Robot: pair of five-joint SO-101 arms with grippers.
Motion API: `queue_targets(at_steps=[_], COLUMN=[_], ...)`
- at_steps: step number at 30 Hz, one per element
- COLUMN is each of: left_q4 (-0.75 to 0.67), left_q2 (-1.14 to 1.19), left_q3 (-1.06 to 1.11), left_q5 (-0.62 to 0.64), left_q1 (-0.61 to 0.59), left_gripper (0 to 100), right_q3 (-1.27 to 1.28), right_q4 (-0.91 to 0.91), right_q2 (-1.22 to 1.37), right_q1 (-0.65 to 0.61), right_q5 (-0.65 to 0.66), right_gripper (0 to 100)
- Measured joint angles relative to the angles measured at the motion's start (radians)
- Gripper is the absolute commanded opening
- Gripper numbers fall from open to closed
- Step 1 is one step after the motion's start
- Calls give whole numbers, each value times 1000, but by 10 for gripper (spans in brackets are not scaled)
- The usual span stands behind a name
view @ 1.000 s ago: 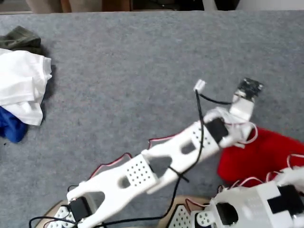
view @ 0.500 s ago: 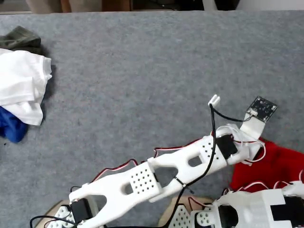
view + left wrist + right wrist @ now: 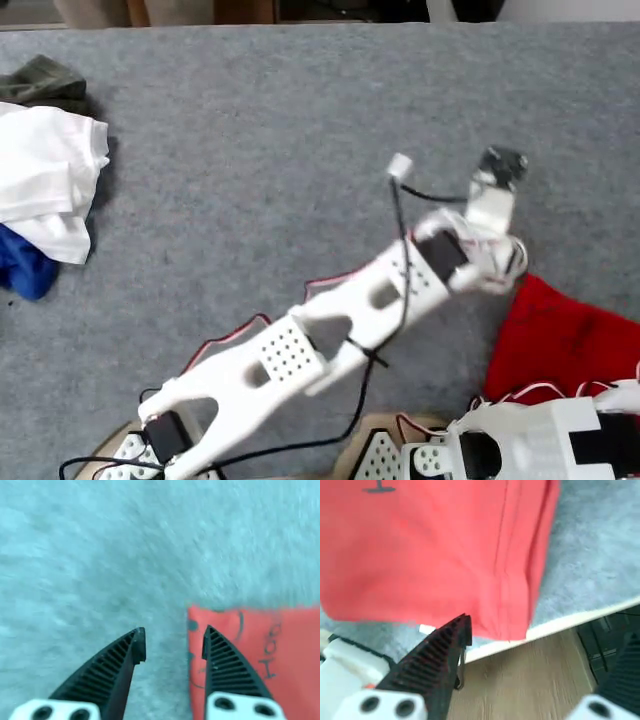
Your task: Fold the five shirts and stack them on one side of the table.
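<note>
A folded red shirt [image 3: 565,340] lies at the near right of the grey table. In the left wrist view its corner [image 3: 250,670] sits just beside one finger of my left gripper [image 3: 173,644], which hangs open over bare table with nothing between its fingers. From above, the left arm [image 3: 400,290] stretches diagonally across the table, its wrist just beyond the shirt's far corner. My right gripper [image 3: 550,630] is open over the near table edge, with the red shirt [image 3: 435,545] spread in front of it. A heap of white [image 3: 45,180], blue [image 3: 22,265] and dark green [image 3: 45,80] shirts lies at the far left.
The right arm's base [image 3: 540,445] stands at the near right, close to the red shirt. The table's light front edge [image 3: 570,625] runs past the shirt, with wooden floor [image 3: 535,685] below it. Grey tabletop [image 3: 280,150] lies between the heap and the arms.
The left arm first swung toward the near right over the red shirt, then pulled back away from it toward the far side. More of the shirt's corner now shows.
</note>
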Motion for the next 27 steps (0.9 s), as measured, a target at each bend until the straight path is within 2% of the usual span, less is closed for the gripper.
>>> queue_targets(at_steps=[2, 4, 9, 11, 17, 20, 27], left_q4=[54, 101, 238, 275, 411, 445, 453], left_q2=[-12, -34, -126, -153, -212, -253, -361], left_q3=[-28, -31, -32, -32, -32, -32, -26], left_q5=[-3, -48, -175, -230, -381, -413, -423], left_q1=[-35, -71, -167, -213, -350, -453, -830], left_gripper=[192, 191, 88, 36, 19, 19, 20], right_q3=[-81, -166, -282, -282, -255, -218, -140], right_q4=[72, 144, 224, 224, 226, 226, 229], right_q2=[0, 0, -44, -97, -310, -430, -586], right_q1=[-12, -31, -129, -186, -434, -598, -1082], right_q5=[-2, -5, -49, -78, -180, -245, -462], right_gripper=[419, 358, 81, 9, 24, 24, 27])
